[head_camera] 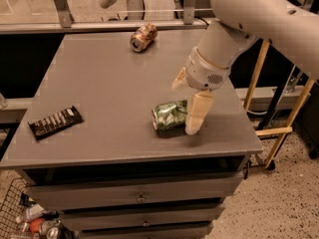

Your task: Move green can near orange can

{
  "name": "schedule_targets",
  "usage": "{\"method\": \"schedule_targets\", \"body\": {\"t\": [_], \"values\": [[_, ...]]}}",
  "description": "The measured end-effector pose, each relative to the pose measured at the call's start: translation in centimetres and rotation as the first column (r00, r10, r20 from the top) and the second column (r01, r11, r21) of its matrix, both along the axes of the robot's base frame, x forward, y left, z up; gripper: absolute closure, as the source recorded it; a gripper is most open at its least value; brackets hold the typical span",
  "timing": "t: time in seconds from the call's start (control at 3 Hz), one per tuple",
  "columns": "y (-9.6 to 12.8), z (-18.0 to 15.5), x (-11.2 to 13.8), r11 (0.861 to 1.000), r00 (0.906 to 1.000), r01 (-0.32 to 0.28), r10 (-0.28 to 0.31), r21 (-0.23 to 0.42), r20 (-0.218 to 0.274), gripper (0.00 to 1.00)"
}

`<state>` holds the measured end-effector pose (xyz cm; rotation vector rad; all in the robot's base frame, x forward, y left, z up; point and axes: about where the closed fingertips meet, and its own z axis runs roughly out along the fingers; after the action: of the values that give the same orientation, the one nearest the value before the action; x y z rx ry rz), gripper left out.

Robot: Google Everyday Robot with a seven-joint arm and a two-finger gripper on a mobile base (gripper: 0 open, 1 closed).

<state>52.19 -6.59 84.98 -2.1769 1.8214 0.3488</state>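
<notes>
At the left of the grey worktop (99,78) we see a dark wrapped snack bar (55,122) lying flat, well apart from everything else and out of the likely path. Further right, near the far edge, the orange can (143,37) lies on its side with a silver end turned toward us. Right again and much nearer the front edge, the green can (169,115) also lies on its side, its silver end facing left.

The end effector (189,97) hangs over the green can's right end. Its two pale fingers are spread apart: one stands in front of the can, touching or just beside it, and the other sits higher on the far side. It grips nothing that we can see. The white arm (259,14) reaches in from the upper right.

We judge the step in hand to be securing the grasp. We want the fingers lowered until they bracket the can's body, not its rim, and then closed gently, since a dented can on its side may roll or squirt out. After that we lift clear before crossing, and set it down short of the orange can so that neither one rolls.
</notes>
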Motion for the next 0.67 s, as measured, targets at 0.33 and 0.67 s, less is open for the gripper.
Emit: {"method": "schedule_targets", "body": {"t": [0.33, 0.67], "values": [[-0.5, -1.3, -0.1, 1.000, 0.9995, 0.013, -0.014, -0.022, -0.029, 0.41], [-1.7, -0.8, 0.2, 0.999, 0.9985, 0.050, -0.050, -0.020, -0.023, 0.64]]}}
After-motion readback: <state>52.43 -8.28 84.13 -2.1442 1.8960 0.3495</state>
